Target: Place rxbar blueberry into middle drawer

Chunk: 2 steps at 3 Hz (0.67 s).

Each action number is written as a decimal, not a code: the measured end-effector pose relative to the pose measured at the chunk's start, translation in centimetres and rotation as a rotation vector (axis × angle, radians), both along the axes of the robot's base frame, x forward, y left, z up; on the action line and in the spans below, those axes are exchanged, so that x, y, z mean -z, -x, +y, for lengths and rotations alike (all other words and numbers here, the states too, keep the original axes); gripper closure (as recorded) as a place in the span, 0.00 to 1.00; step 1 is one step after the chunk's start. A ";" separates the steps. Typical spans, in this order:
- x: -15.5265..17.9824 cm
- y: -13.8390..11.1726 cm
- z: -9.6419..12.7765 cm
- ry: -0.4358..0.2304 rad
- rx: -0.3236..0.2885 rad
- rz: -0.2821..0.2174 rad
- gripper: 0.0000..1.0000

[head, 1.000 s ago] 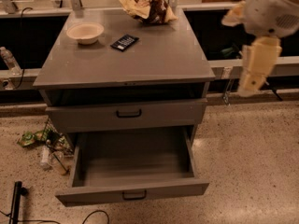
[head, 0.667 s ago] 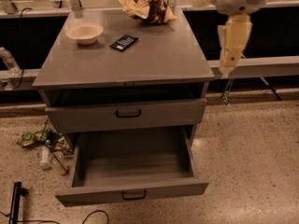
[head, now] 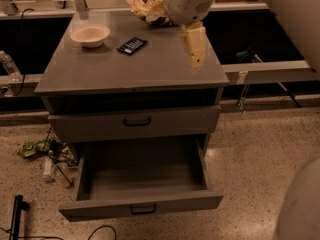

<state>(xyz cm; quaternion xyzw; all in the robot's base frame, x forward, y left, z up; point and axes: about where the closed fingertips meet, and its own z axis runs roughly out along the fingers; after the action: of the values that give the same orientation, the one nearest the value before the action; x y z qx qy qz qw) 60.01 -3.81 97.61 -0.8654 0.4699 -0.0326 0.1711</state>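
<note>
Grey counter (head: 125, 71) is filling the upper middle of the frame for you. Rxbar blueberry (head: 132, 45) is lying flat on it, upper left of centre, just right of the beige bowl (head: 90, 35) and not touching it. Tan snack bag (head: 148, 8) is sitting at the counter's back edge, top centre. Cream pincer (head: 195, 49) is hanging over the counter's right side, pointing down, well apart from the bar; you cannot tell whether it is spread or pressed together. Middle drawer (head: 142, 207) is standing pulled out at lower centre, its grey floor showing. Other drawer front (head: 165, 121) is sitting shut above it. Litter (head: 47, 156) is lying on the floor at left.
</note>
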 end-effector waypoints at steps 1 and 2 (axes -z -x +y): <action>0.5 -0.8 1.5 0.002 -0.040 -0.015 0.00; 0.5 -0.8 1.5 0.002 -0.040 -0.016 0.00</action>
<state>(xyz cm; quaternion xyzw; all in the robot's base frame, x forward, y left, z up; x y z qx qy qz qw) 60.83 -2.34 97.07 -0.8744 0.4512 -0.0363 0.1746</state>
